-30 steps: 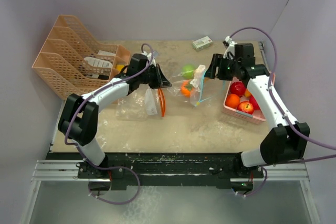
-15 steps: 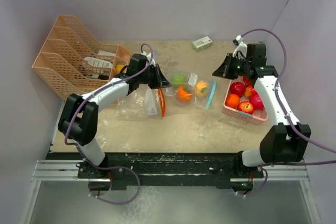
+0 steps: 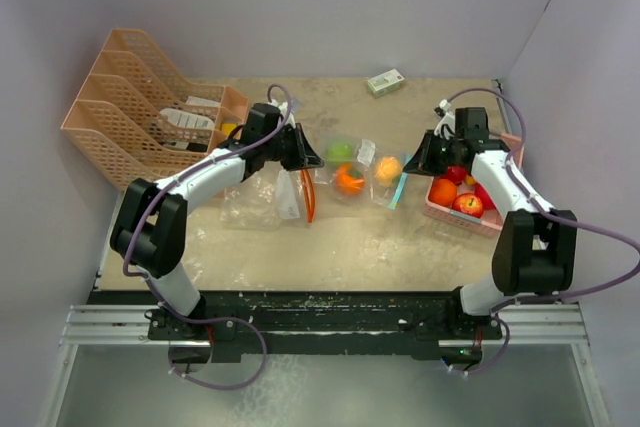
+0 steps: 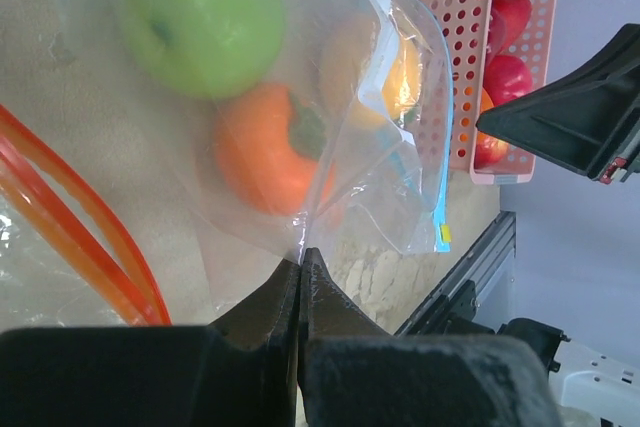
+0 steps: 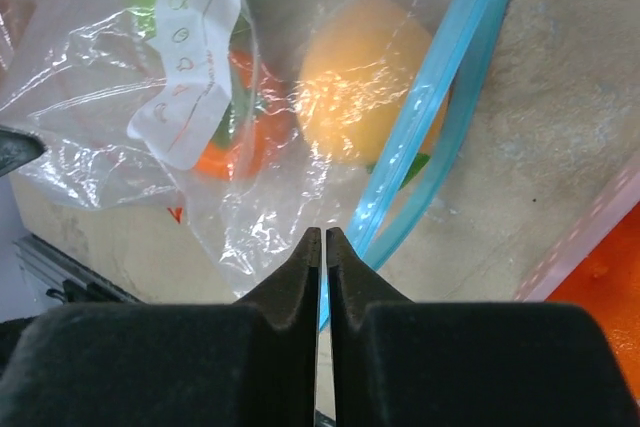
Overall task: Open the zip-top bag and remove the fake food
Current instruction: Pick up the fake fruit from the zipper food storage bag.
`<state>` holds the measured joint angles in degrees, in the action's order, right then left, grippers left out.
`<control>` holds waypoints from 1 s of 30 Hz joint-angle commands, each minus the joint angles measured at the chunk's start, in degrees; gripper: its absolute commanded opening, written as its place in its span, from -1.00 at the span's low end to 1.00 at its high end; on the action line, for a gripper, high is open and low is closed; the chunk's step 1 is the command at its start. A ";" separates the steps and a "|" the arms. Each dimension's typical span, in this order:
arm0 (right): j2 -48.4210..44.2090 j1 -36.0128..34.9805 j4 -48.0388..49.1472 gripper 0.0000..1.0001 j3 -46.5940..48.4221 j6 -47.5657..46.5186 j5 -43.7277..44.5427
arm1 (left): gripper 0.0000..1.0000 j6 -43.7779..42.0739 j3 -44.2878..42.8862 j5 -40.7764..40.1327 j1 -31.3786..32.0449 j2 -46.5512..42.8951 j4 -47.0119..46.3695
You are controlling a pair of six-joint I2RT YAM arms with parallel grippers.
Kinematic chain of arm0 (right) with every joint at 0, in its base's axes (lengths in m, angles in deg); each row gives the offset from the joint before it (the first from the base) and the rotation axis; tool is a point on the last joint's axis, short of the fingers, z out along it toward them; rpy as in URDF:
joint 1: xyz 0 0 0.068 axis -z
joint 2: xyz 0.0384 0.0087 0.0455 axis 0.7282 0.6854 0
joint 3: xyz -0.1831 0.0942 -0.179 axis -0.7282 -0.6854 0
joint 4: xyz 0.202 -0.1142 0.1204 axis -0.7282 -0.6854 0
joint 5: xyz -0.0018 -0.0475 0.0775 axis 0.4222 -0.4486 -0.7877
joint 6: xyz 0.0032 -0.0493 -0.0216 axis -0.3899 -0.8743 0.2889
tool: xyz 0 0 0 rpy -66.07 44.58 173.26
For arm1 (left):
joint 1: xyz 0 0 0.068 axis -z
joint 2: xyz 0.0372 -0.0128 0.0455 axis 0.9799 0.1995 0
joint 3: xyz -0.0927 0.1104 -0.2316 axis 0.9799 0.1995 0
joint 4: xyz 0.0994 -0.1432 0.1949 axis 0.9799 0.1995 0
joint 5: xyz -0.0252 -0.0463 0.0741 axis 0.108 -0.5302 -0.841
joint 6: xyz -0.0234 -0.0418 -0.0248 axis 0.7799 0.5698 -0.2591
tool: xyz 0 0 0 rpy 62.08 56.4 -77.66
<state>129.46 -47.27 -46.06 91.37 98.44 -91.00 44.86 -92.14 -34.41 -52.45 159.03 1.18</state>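
Left wrist: we see left gripper (image 4: 301, 259) clamped on bag (image 4: 385, 202) edge; right gripper (image 5: 322, 239) near blue zip strip (image 5: 455, 77); fruits (image 4: 262, 152) inside.

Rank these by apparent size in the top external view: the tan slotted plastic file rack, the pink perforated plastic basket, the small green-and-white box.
1. tan slotted plastic file rack
2. pink perforated plastic basket
3. small green-and-white box
No close calls.

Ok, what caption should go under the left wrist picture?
Left tool pinches the clear zip-top bag holding a green apple and an orange, pink basket beyond.
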 commanded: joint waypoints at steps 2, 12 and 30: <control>0.84 -0.28 2.11 -1.00 -1.89 -1.72 2.68 | -1.00 -1.08 -1.16 -1.16 -0.64 -2.30 -0.43; -1.51 -1.57 1.27 -1.00 -8.12 -2.64 6.27 | -1.00 -0.71 -1.06 -0.64 -0.73 -1.32 -0.84; 7.43 -2.09 7.39 -0.99 -0.24 -1.36 -0.40 | -1.00 -0.56 -0.72 -0.48 -0.72 -1.53 -0.54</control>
<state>137.13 -48.73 -41.93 85.53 96.53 -86.00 44.88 -92.14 -34.63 -52.62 159.03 1.53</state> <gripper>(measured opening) 0.004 0.004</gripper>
